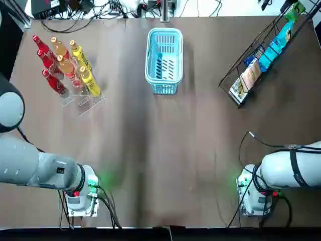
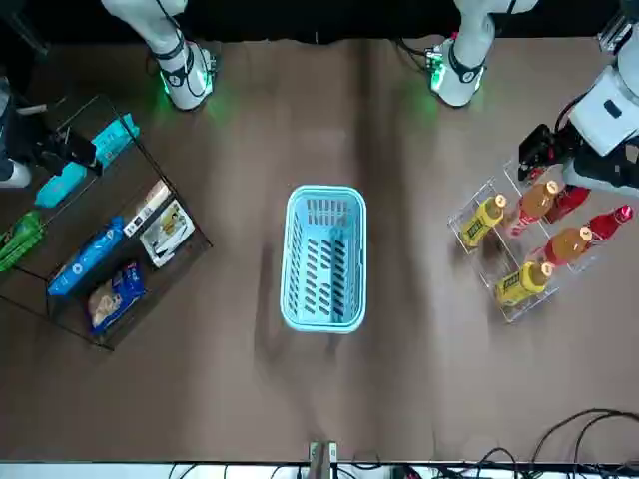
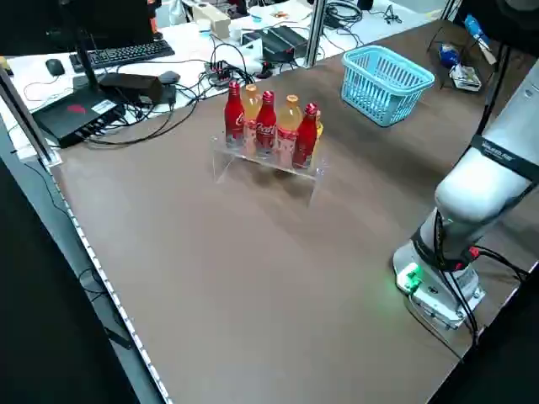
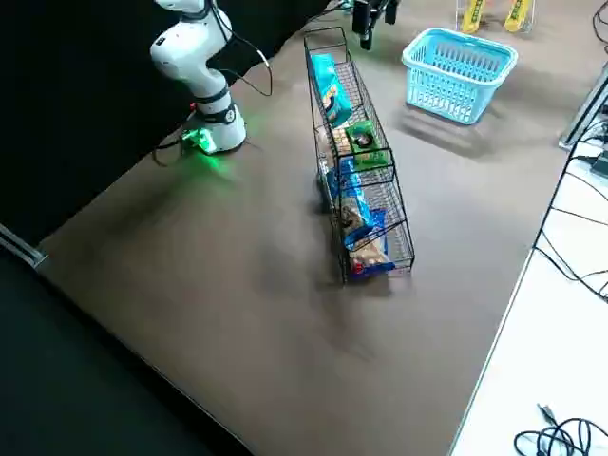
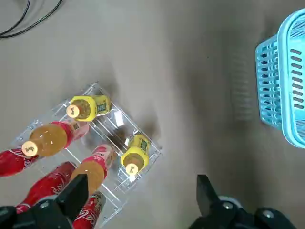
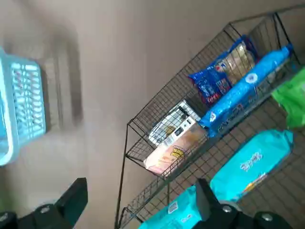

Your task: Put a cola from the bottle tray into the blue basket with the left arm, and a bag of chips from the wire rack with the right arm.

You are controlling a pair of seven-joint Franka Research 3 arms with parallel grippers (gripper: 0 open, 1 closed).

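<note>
Three red cola bottles (image 1: 48, 61) stand with orange and yellow bottles in the clear bottle tray (image 1: 83, 103) at the far left. My left gripper (image 5: 140, 200) hovers open above the tray, the colas (image 5: 47, 183) just beside one of its fingers (image 5: 76, 191); in the front view the left gripper (image 2: 536, 153) is above the tray's rear edge. The blue basket (image 1: 164, 34) stands far centre and holds nothing. The wire rack (image 1: 235, 98) at the far right holds bags of chips (image 6: 217, 81). My right gripper (image 6: 138, 200) hangs open above the rack with nothing held; in the front view the right gripper (image 2: 50, 148) is near the teal bags.
The rack also holds teal packs (image 6: 248, 164), a long blue pack (image 6: 248, 83), a green bag (image 6: 290, 95) and a pale box (image 6: 174, 143). Cables and equipment lie beyond the far table edge (image 1: 100, 10). The arm bases (image 1: 83, 193) stand at the near edge.
</note>
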